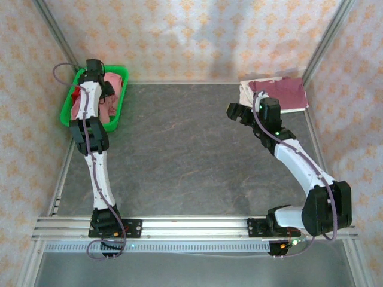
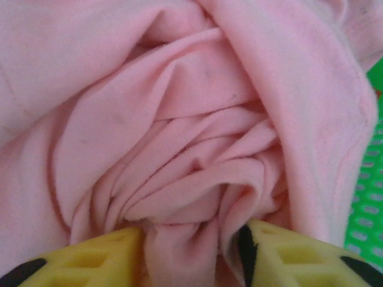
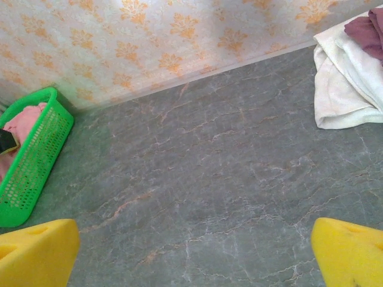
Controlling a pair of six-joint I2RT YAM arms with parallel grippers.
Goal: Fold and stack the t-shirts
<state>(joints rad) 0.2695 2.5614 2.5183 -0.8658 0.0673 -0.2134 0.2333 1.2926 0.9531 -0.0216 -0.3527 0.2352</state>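
The salmon-pink t-shirt [image 2: 179,107] lies crumpled in the green mesh basket [image 1: 69,107]. My left gripper [image 2: 191,260] is down in the basket, and its yellow fingers [image 2: 90,263] are closing on a bunched fold of the pink cloth. In the top view the left gripper [image 1: 96,76] sits over the pink t-shirt [image 1: 115,89], with a bit of a red t-shirt [image 1: 76,95] beside it. A maroon t-shirt [image 1: 281,91] lies folded on an off-white t-shirt [image 1: 293,107] at the back right. My right gripper [image 1: 236,112] hangs open above the bare table, left of that stack.
The grey stone-pattern table [image 1: 191,155] stretches between the basket and the stack. Patterned walls close off the back and both sides. In the right wrist view the basket [image 3: 30,167] is far left and the off-white t-shirt [image 3: 341,89] far right.
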